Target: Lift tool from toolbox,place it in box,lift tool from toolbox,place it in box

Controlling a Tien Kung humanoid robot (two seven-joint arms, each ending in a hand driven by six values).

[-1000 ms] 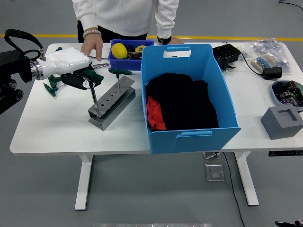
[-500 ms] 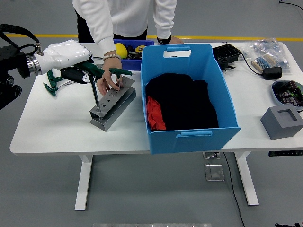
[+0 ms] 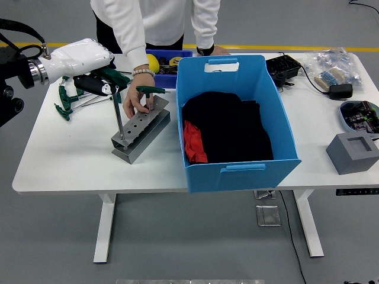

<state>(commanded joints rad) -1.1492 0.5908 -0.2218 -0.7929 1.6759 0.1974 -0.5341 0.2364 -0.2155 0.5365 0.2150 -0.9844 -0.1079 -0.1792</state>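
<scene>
The left robot hand [image 3: 95,80], closed on a green-handled tool [image 3: 116,106], is raised since a moment ago, its shaft nearly clear of the grey toolbox [image 3: 140,129]. The rack is now steadied by a person's hand [image 3: 135,100]. One tool [image 3: 149,92] is counted remaining; none is visible in the blue box [image 3: 237,118].
</scene>
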